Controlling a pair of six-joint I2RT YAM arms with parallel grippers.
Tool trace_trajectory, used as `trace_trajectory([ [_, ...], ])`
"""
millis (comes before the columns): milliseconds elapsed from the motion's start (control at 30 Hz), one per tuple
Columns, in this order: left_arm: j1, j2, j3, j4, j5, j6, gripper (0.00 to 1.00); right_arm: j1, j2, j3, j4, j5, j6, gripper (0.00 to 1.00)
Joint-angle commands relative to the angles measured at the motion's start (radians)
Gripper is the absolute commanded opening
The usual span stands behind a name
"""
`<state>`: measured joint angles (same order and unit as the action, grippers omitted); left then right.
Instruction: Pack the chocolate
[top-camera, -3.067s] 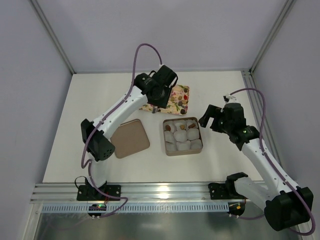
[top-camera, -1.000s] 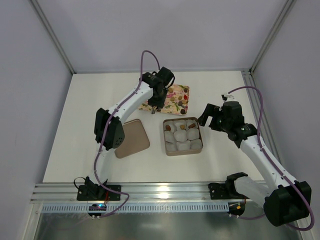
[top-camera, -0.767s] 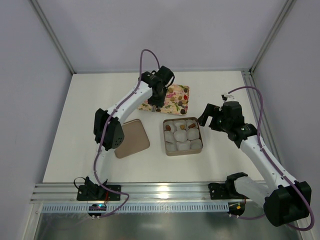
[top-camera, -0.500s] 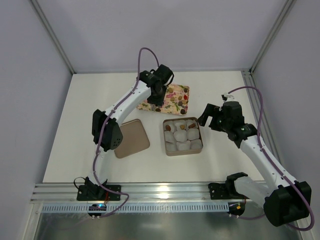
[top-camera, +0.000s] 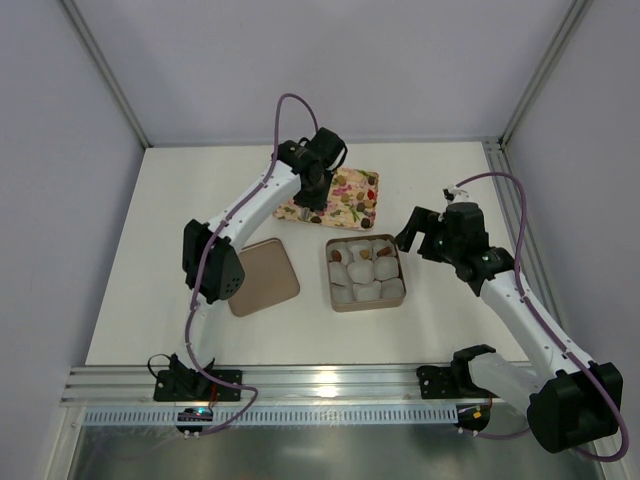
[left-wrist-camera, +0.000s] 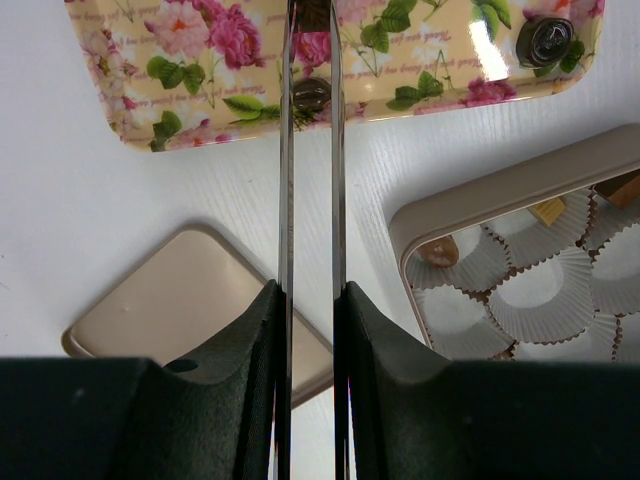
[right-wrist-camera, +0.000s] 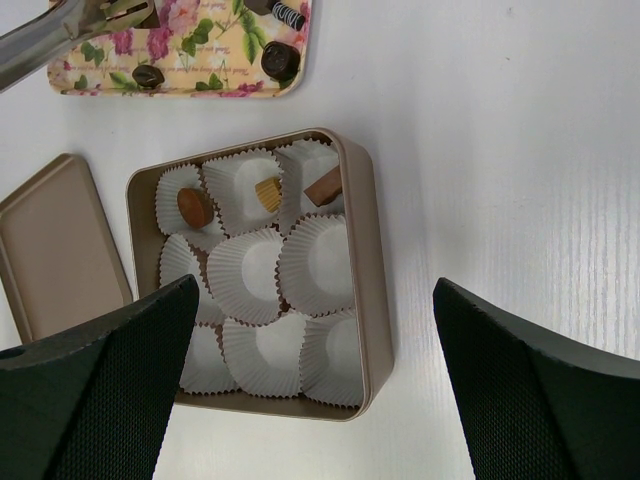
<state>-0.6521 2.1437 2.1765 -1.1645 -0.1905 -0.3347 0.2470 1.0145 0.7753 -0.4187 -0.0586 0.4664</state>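
Left gripper (left-wrist-camera: 311, 30): over the floral tray (left-wrist-camera: 180, 60), on the far side of the tin (top-camera: 331, 272); its thin metal fingers are nearly together, and a dark chocolate (left-wrist-camera: 312, 8) fills the narrow gap at the tips.
Right gripper (right-wrist-camera: 315, 290): to the right of the tin, off the desk (top-camera: 150, 250); black fingers spread wide, holding nothing.
Pieces in the tin: three, one in each cup of the row nearest the tray: a round brown piece (right-wrist-camera: 195, 207), a small golden piece (right-wrist-camera: 267, 192) and a brown wedge (right-wrist-camera: 323, 186).
Pieces on the tray: a dark piece (left-wrist-camera: 312, 93) lies under the left gripper's fingers; a round dark piece (left-wrist-camera: 545, 40) lies near the tray corner closest to the tin.
Paper cups (right-wrist-camera: 245, 270): white and crinkled, nine in three rows, filling the tin.
Lid (top-camera: 260, 277): flat on the desk, just left of the tin, not touching it.
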Motion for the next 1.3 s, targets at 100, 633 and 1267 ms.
trace_trajectory([
  [100,0.002,-0.059,0.023,-0.001,-0.006,0.014,0.26,0.005,0.004,0.001,0.044,-0.004,0.005,0.99],
  [633,-0.037,-0.117,0.023,-0.024,-0.009,0.013,0.26,0.005,0.018,0.004,0.057,-0.009,0.009,0.99],
  [1267,-0.185,-0.281,-0.107,-0.035,-0.038,-0.053,0.26,0.005,-0.008,-0.016,0.061,-0.003,0.021,0.99],
])
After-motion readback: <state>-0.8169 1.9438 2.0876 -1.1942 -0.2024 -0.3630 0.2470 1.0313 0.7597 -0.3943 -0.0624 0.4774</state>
